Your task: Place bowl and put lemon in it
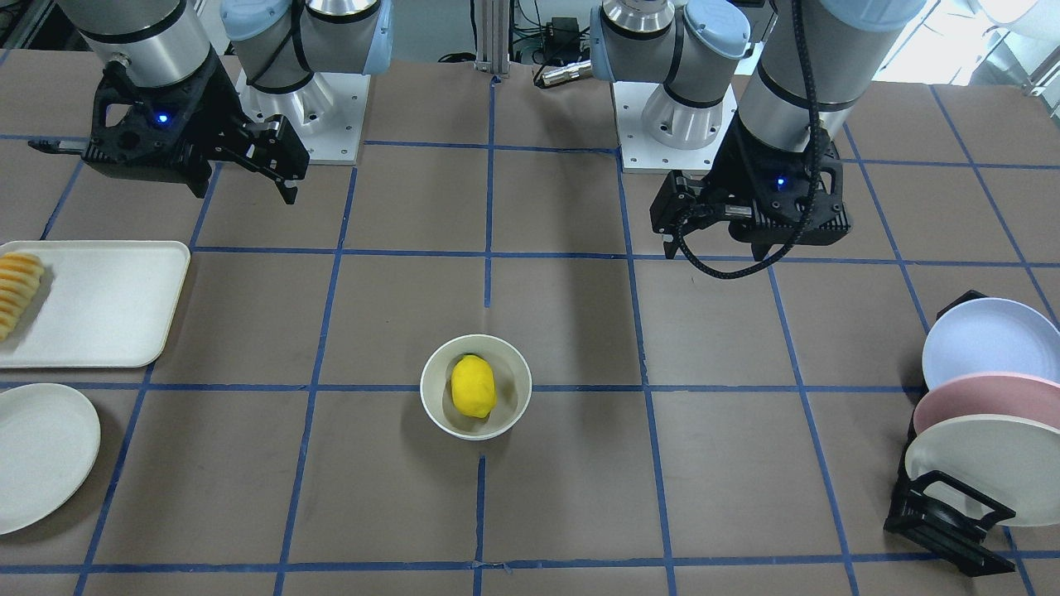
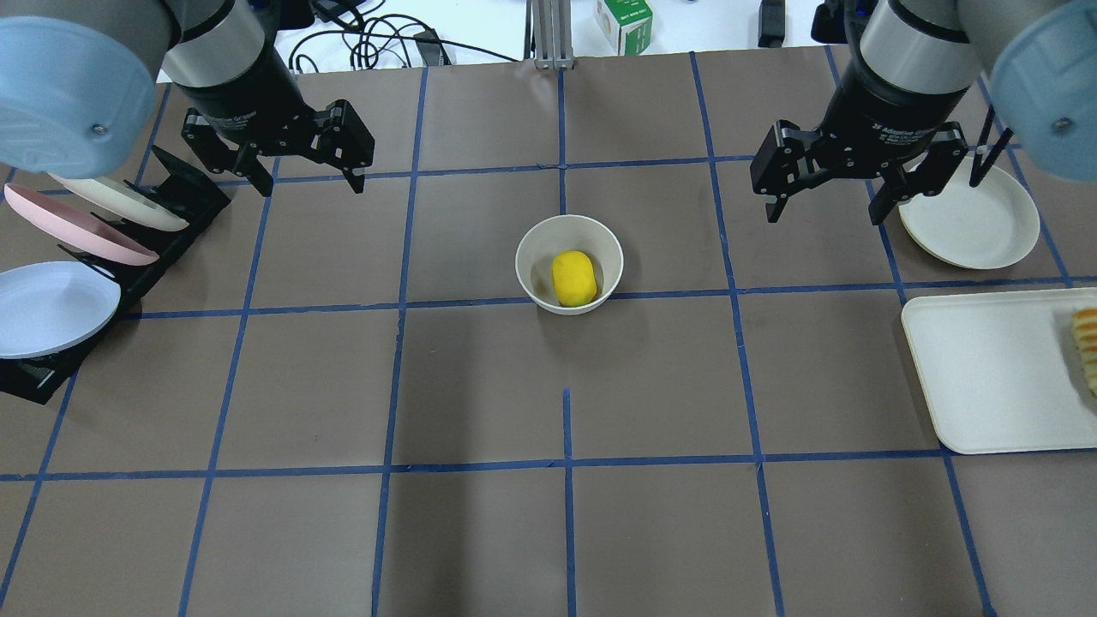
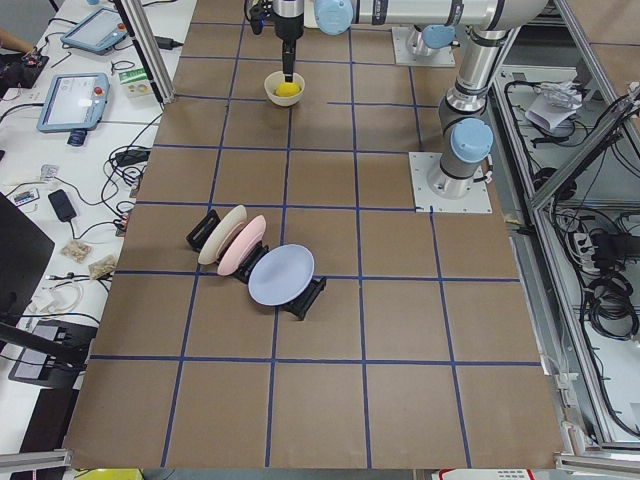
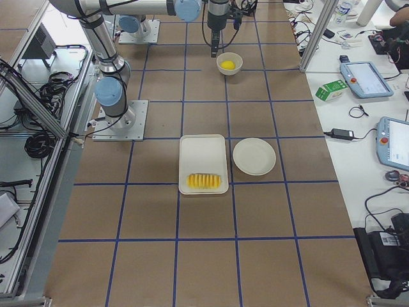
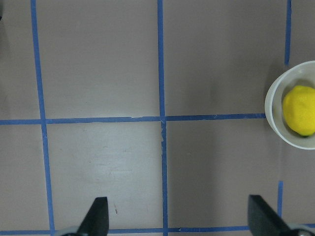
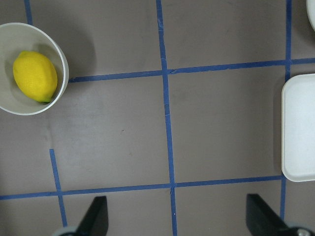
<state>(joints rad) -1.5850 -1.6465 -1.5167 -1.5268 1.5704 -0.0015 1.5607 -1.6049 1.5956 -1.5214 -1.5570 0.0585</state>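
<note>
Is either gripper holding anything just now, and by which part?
Nothing is held: the left gripper and right gripper are open and empty; the lemon lies in the bowl.

Off-white round bowl (image 2: 569,264) upright at table centre, bright yellow lemon (image 2: 573,278) lying inside it

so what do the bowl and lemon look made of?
Bowl: off-white, smooth, soft sheen, likely ceramic or melamine; can't tell which. Lemon: uniform bright yellow, smooth skin, no visible pores; possibly a plastic prop, maybe real.
</note>
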